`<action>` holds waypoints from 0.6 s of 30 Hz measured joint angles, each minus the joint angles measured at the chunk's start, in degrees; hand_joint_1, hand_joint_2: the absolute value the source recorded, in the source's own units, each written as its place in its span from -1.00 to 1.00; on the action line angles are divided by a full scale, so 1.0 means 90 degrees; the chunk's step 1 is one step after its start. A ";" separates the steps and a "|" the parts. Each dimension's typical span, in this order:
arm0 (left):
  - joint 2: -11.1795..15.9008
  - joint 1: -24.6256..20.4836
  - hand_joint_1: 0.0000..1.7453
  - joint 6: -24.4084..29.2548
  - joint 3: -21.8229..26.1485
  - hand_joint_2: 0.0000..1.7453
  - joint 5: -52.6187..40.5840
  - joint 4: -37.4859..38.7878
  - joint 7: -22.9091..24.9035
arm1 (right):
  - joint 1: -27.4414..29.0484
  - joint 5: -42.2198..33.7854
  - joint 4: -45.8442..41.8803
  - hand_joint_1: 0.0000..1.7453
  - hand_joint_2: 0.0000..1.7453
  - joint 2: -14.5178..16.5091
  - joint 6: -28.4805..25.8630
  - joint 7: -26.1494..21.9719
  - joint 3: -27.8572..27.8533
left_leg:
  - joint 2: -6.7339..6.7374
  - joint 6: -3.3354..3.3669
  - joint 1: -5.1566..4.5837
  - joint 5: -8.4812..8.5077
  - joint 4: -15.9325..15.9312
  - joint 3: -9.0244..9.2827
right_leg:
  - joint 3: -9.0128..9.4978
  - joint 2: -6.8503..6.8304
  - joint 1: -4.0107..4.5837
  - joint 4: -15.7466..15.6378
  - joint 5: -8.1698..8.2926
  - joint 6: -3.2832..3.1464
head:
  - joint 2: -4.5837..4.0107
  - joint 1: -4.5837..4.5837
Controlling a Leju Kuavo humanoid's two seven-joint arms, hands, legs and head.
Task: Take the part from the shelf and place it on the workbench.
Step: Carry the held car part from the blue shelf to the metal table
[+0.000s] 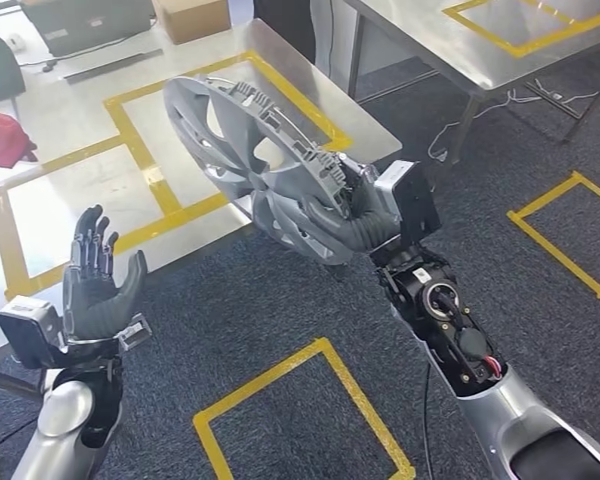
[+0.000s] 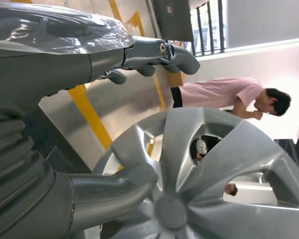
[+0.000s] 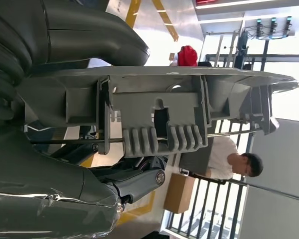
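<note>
The wheel cover (image 1: 263, 150) hangs in the air, tilted, with its far edge already over the near right corner of the steel workbench (image 1: 78, 125) and its near edge gripped by the right hand (image 1: 357, 215), thumb on one face and fingers on the other. From that hand the cover reaches to the far left, so I judge the placing needs only a short move that way. The left hand (image 1: 95, 285) is spread and holds nothing, to the near left of the cover and well apart from it.
</note>
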 joint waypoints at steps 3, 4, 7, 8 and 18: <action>-0.0004 -0.0018 -1.00 0.0006 0.0000 1.00 -0.0002 -0.0002 -0.0008 | -0.0022 0.0009 -0.0014 1.00 1.00 -0.0005 -0.0027 0.0046 0.0007 | 0.0009 0.0059 0.0056 -0.0018 -0.0059 0.0189 | -0.0082 -0.0095 0.0007 0.0315 -0.0217 0.0098 | 0.0000 0.0048; -0.0007 -0.0025 -1.00 0.0003 0.0000 1.00 -0.0002 -0.0002 -0.0013 | -0.0045 0.0012 -0.0016 1.00 1.00 -0.0007 -0.0033 0.0050 0.0012 | 0.0011 0.0075 0.0068 -0.0042 -0.0071 0.0241 | -0.0266 -0.0142 0.0004 0.0670 -0.0368 0.0115 | 0.0000 0.0079; -0.0009 -0.0021 -1.00 -0.0016 0.0000 1.00 -0.0002 0.0001 -0.0022 | -0.0097 0.0027 -0.0018 1.00 1.00 -0.0007 -0.0055 0.0050 0.0031 | 0.0015 0.0089 0.0067 -0.0151 -0.0063 0.0352 | -0.0982 -0.0201 -0.0002 0.1876 -0.0722 0.0157 | 0.0000 0.0155; -0.0010 -0.0017 -1.00 -0.0021 0.0000 1.00 -0.0002 0.0002 -0.0026 | -0.0103 0.0032 -0.0018 1.00 1.00 -0.0007 -0.0060 0.0051 0.0036 | 0.0013 0.0084 0.0069 -0.0199 -0.0059 0.0411 | -0.1081 -0.0211 -0.0007 0.1936 -0.0643 0.0172 | 0.0000 0.0172; -0.0032 -0.0076 -1.00 -0.0026 0.0000 1.00 -0.0073 0.0025 -0.0122 | -0.0465 0.0169 -0.0059 1.00 1.00 -0.0015 -0.0061 -0.0030 0.0052 | 0.0020 -0.0173 0.0051 -0.0592 0.0353 0.0515 | -0.0351 -0.0236 0.0010 -0.0050 0.0375 -0.0103 | -0.0001 0.0237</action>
